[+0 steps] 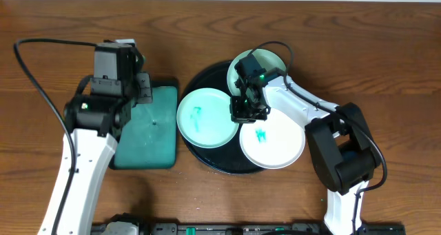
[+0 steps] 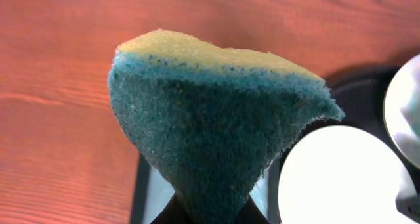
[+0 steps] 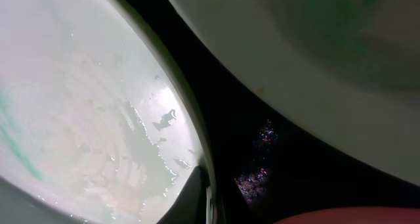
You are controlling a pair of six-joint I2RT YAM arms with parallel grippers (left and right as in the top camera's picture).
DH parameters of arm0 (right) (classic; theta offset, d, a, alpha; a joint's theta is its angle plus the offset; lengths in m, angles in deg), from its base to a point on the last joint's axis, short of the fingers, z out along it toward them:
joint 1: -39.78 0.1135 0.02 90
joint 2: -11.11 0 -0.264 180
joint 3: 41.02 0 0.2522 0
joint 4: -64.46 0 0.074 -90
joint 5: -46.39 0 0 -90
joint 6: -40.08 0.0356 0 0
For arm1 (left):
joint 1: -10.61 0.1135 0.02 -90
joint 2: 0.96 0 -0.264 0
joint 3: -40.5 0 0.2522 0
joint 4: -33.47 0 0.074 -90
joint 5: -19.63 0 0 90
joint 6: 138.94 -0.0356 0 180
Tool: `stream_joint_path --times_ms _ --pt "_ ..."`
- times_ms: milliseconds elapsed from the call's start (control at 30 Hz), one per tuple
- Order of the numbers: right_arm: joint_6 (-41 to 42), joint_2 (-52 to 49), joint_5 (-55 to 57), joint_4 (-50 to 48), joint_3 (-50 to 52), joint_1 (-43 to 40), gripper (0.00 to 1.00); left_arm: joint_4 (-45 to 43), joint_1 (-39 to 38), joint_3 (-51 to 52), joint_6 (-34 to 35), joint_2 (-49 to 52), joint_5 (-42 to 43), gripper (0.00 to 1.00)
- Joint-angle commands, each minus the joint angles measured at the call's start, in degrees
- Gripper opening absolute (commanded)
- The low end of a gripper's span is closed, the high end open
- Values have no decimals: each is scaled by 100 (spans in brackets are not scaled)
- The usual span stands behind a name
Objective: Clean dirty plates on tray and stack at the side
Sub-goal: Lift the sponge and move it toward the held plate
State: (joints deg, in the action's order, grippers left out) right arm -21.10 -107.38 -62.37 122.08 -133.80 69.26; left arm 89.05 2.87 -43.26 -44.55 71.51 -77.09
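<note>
The black tray [image 1: 207, 76] holds three plates: a mint green plate [image 1: 203, 118] at the left with a teal smear, a second mint green plate [image 1: 272, 61] at the back, and a white plate [image 1: 275, 142] with a teal smear at the front right. My right gripper [image 1: 247, 111] is on the right rim of the left mint plate. In the right wrist view its finger [image 3: 207, 198] clasps that wet plate's rim [image 3: 79, 119]. My left gripper [image 1: 141, 82] hovers over the teal tray's back edge. It is shut [image 2: 213, 214] on a yellow-and-teal sponge [image 2: 210, 119].
A teal rectangular tray [image 1: 148, 135] lies left of the black tray, under my left arm. Bare wooden table [image 1: 386, 56] spreads to the right and behind. Another plate's upper face fills the top right of the right wrist view over the black tray [image 3: 262, 152].
</note>
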Motion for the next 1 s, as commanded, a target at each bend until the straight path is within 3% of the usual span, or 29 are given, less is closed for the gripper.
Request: stream_joint_path --times_ms 0,533,733,967 --pt "-83 -367 -103 70 210 83 2 -107 -155 -37 -210 -144 -682 7" --pt "-216 -367 -98 48 210 83 1 92 -170 -35 -221 -35 -789 7" --pt "-214 -367 -98 42 210 83 1 284 -170 -35 -48 417 -671 7" --pt "-216 -367 -101 50 210 85 1 494 -131 -35 0 1528 15 7"
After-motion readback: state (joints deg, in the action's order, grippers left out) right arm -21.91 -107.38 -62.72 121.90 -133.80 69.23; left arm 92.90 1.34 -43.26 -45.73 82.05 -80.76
